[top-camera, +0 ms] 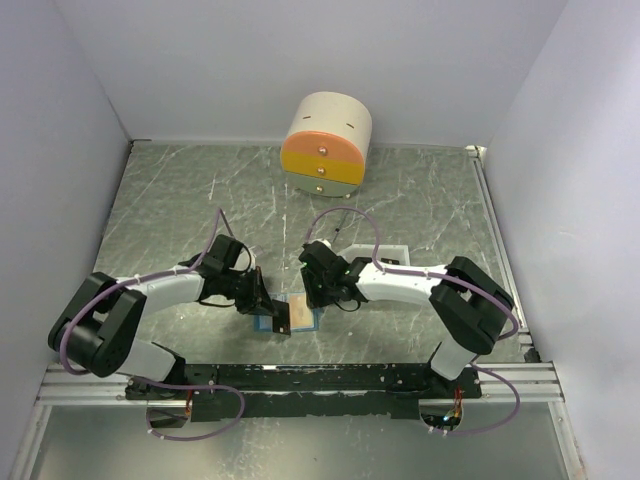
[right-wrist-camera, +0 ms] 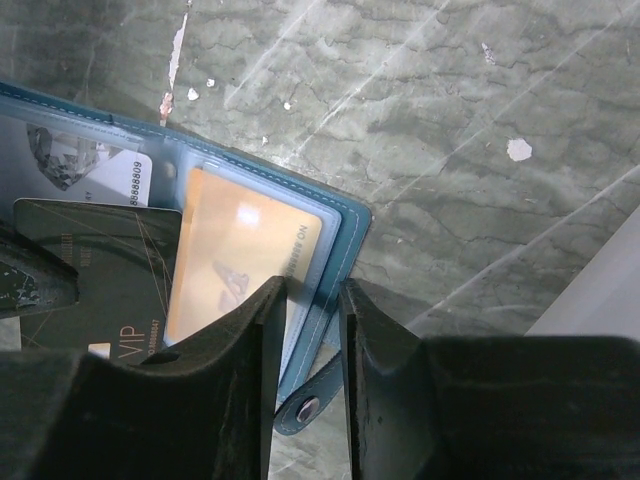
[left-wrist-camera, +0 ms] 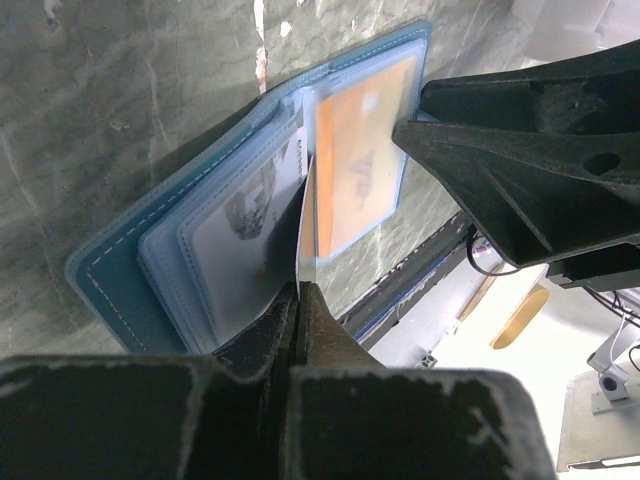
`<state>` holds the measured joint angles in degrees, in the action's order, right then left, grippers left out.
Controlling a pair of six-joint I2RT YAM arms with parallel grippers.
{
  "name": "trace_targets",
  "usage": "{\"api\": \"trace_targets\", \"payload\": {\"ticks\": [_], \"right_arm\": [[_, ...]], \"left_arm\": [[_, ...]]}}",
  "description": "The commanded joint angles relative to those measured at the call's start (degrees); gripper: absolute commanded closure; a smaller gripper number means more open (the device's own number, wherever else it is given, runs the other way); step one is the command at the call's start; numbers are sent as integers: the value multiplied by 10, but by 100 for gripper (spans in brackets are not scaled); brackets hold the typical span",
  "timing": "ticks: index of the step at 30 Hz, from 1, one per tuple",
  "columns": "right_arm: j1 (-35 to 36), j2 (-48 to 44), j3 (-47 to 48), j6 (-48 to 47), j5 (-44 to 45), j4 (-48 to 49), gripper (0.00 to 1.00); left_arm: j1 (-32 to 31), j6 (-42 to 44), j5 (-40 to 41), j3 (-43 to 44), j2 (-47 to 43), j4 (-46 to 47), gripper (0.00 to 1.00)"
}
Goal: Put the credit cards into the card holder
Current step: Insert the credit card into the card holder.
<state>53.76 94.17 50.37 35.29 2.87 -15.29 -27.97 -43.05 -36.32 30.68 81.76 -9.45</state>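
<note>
The light-blue card holder point(top-camera: 268, 322) lies open on the table between both grippers; it also shows in the left wrist view point(left-wrist-camera: 110, 280) and the right wrist view point(right-wrist-camera: 345, 225). An orange card point(right-wrist-camera: 240, 255) sits in its right slot and a whitish card point(left-wrist-camera: 245, 235) in its left slot. My left gripper point(left-wrist-camera: 298, 290) is shut on a dark card point(right-wrist-camera: 95, 280) marked VIP, held on edge over the holder's middle fold. My right gripper point(right-wrist-camera: 313, 300) is narrowly open; one finger rests on the holder's right page, the other is off its edge, beside the darker snap tab point(right-wrist-camera: 305, 408).
A round cream drawer box point(top-camera: 325, 145) with orange and yellow fronts stands at the back. A white tray point(top-camera: 398, 256) lies behind the right arm. White walls close in both sides; a metal rail point(top-camera: 330, 378) runs along the near edge.
</note>
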Motion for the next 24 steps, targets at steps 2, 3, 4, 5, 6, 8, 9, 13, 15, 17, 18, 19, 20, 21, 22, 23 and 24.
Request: {"api": "trace_targets", "payload": {"ticks": [2, 3, 4, 5, 6, 8, 9, 13, 15, 17, 18, 19, 20, 21, 22, 23, 24], "right_arm": [[2, -9, -11, -7, 13, -2, 72], [3, -9, -11, -7, 14, -2, 72], [2, -10, -11, -7, 14, -2, 73], [2, -10, -11, -7, 14, -2, 73], [3, -12, -11, -7, 14, -2, 73], [2, -13, -13, -8, 17, -3, 73], [3, -13, -13, -8, 19, -3, 73], [3, -14, -16, -12, 24, -3, 74], [3, -12, -15, -15, 26, -2, 75], [2, -11, -13, -17, 28, -2, 75], [2, -10, -12, -18, 28, -1, 76], [2, -9, -12, -19, 28, -1, 76], [3, -8, -12, -19, 27, -1, 76], [2, -7, -12, -19, 27, -1, 76], [2, -7, -12, -19, 26, -1, 76], [3, -8, -12, -19, 26, -2, 76], [3, -9, -14, -19, 26, -1, 76]], "left_arm": [[1, 21, 13, 14, 17, 14, 93], [1, 22, 14, 17, 20, 12, 93], [1, 24, 14, 19, 22, 11, 93], [1, 23, 10, 21, 22, 10, 93], [1, 22, 7, 22, 20, 9, 93], [1, 18, 0, 23, 10, 5, 93], [1, 16, -3, 24, -2, 2, 93], [1, 16, -7, 35, -29, -24, 93], [1, 20, -7, 43, -31, -33, 93], [1, 26, -5, 49, -25, -40, 93], [1, 28, -7, 51, -20, -39, 93], [1, 30, -9, 51, -15, -37, 93], [1, 30, -10, 50, -10, -34, 93], [1, 30, -11, 50, -5, -33, 93], [1, 31, -11, 49, -1, -30, 93], [1, 31, -12, 48, 3, -27, 93], [1, 31, -11, 46, 6, -24, 93]]}}
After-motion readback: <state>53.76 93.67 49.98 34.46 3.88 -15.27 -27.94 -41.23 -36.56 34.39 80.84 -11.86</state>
